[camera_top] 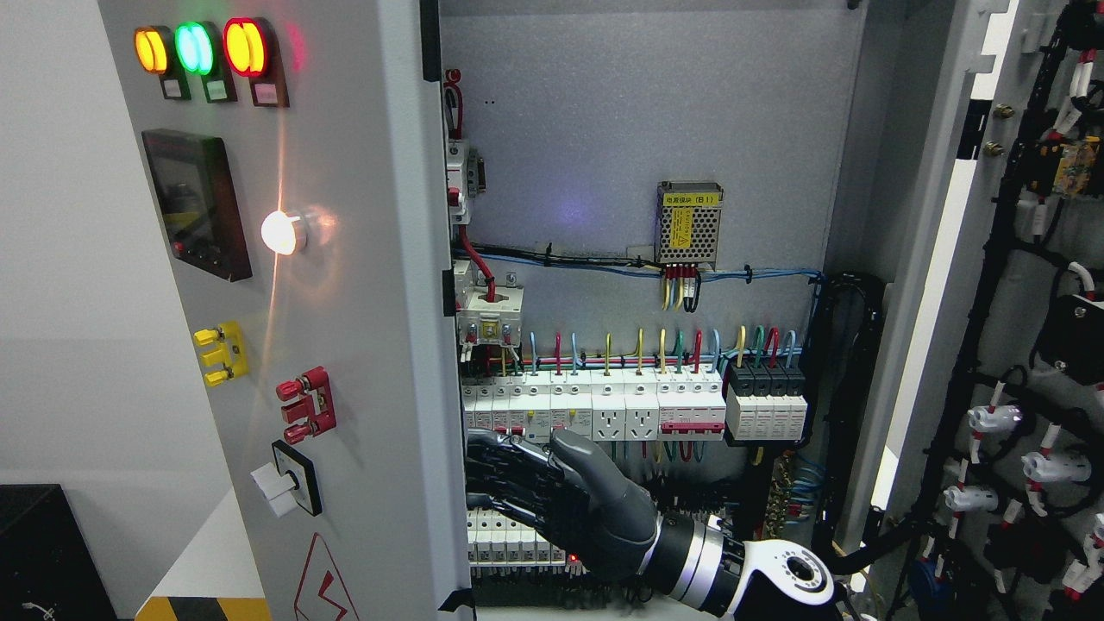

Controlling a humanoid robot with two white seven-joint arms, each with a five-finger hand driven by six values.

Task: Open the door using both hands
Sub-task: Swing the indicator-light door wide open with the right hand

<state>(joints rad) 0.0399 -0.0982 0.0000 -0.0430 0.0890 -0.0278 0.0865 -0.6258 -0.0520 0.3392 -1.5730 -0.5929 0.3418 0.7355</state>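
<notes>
Nearest us, our right hand reaches in from the lower right, its dark fingers stretched out and released against the inner edge of the left door, holding nothing. We see that door swung open, baring the cabinet's breaker row. The right door also stands open.

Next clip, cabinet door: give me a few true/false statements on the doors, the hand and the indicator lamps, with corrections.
1. The left door stands open, showing the wiring inside. True.
2. The right robot hand is at the left door's inner edge. True.
3. Both robot hands are in view. False: only the right one shows.
4. The three lamps on top of the door are all green. False: orange, green, red.
5. The right door is shut. False: it is swung open.
</notes>
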